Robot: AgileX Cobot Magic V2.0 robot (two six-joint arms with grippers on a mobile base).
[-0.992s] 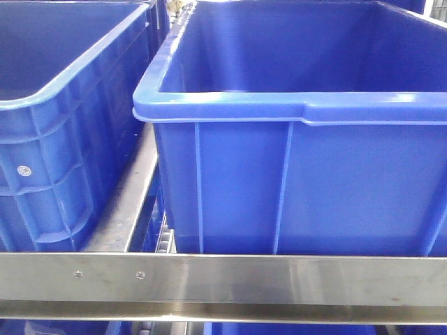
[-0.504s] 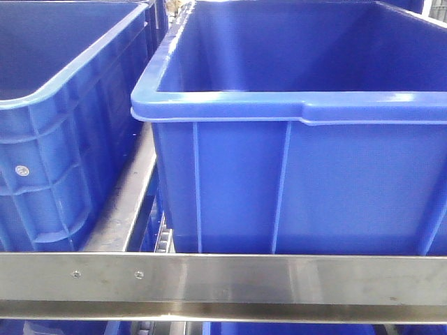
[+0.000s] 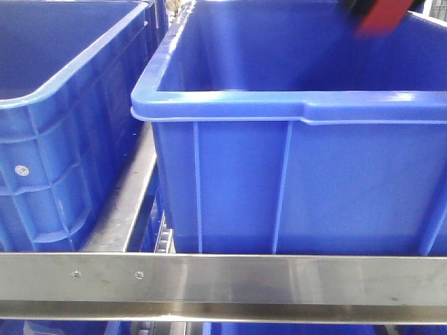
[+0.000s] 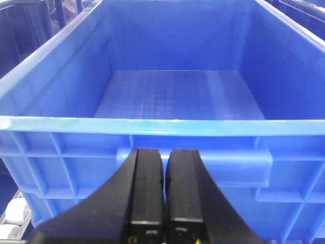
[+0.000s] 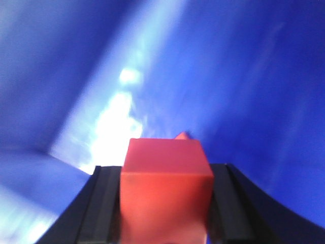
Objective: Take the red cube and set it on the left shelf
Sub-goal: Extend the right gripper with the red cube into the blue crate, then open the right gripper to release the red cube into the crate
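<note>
With the right gripper (image 5: 166, 208) clamped on the cube (image 5: 165, 173) over the crate's (image 3: 279, 105) far right corner, lower it inside before releasing; the left gripper (image 4: 163, 193) is closed, empty.

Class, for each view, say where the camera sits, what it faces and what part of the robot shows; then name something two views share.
Front: before the left shelf, facing a blue crate side-on; red cube at top right, hardly any robot.
Left wrist: behind the shut left end effector, looking into an empty crate.
Right wrist: behind the right end effector gripping the red cube, facing blurred blue plastic.
Shared: the red cube, in front and right wrist.
</note>
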